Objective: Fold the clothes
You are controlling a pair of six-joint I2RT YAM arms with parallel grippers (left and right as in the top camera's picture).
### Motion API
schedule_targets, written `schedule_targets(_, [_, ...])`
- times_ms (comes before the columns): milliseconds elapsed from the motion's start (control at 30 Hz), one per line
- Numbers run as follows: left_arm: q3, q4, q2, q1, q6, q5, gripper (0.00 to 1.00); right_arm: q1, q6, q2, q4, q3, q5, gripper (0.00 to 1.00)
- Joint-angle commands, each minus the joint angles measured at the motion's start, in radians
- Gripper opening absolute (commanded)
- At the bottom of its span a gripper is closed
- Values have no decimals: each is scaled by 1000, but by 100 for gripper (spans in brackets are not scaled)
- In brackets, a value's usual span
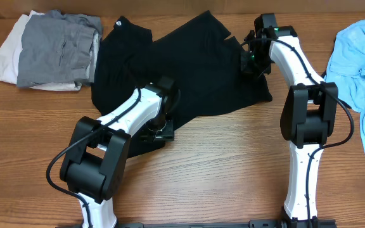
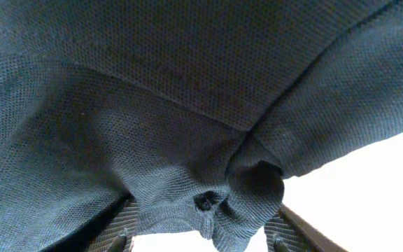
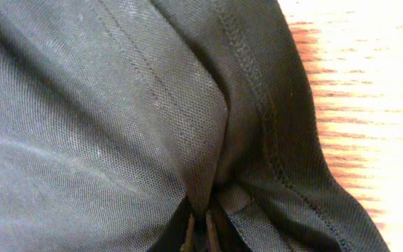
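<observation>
Looking down from overhead, the black shirt [image 1: 195,69] lies rumpled on the worktop [image 1: 220,171] toward 12 o'clock. Its long axis runs roughly from 9 to 3 o'clock, and the end with the small white logo [image 1: 119,25] points to about 10 o'clock. The left claw [image 1: 157,132] sits at the shirt's near edge, around 7 o'clock of the cloth. The right claw [image 1: 252,60] is at the far side of the shirt, about 3 o'clock. From this height neither claw's opening can be made out. A grey garment [image 1: 56,47] lies on a white garment [image 1: 5,54] at 10 o'clock of the worktop, just beside the shirt. A light blue garment [image 1: 360,63] lies at 2 o'clock, well apart from it.

At the left wrist, the shirt fills nearly the whole picture. The claw is part-open, its two fingers [image 2: 117,227] standing apart at 6 o'clock. A small bunch of cloth hangs between them. Whether the pads touch that bunch I cannot tell.

At the right wrist, the claw is closed, its fingertips [image 3: 189,234] together at 6 o'clock. They pinch a fold of the shirt, and creases fan out from the pinch. A stitched hem runs from 12 o'clock down toward 5 o'clock. Bare worktop shows at 3 o'clock.
</observation>
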Motion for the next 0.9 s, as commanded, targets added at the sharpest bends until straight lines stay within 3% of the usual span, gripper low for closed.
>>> schedule_targets(0, [-10, 0, -18, 6, 8, -14, 36, 4, 2, 10, -2, -4, 17, 4])
schedule_targets(67, [-6, -14, -19, 6, 8, -14, 10, 3, 26, 5, -6, 1, 28, 4])
schedule_targets(100, [-3, -24, -19, 6, 8, -14, 4, 3, 43, 4, -14, 10, 51, 4])
schedule_targets(300, [45, -154, -48, 6, -15, -22, 4, -3, 97, -51, -76, 77, 111, 4])
schedule_targets(633, [53, -212, -207, 6, -7, -42, 4, -50, 185, -165, -174, 116, 128, 4])
schedule_targets(867, [53, -256, -227, 6, 2, -48, 4, -61, 196, -246, -205, 116, 129, 4])
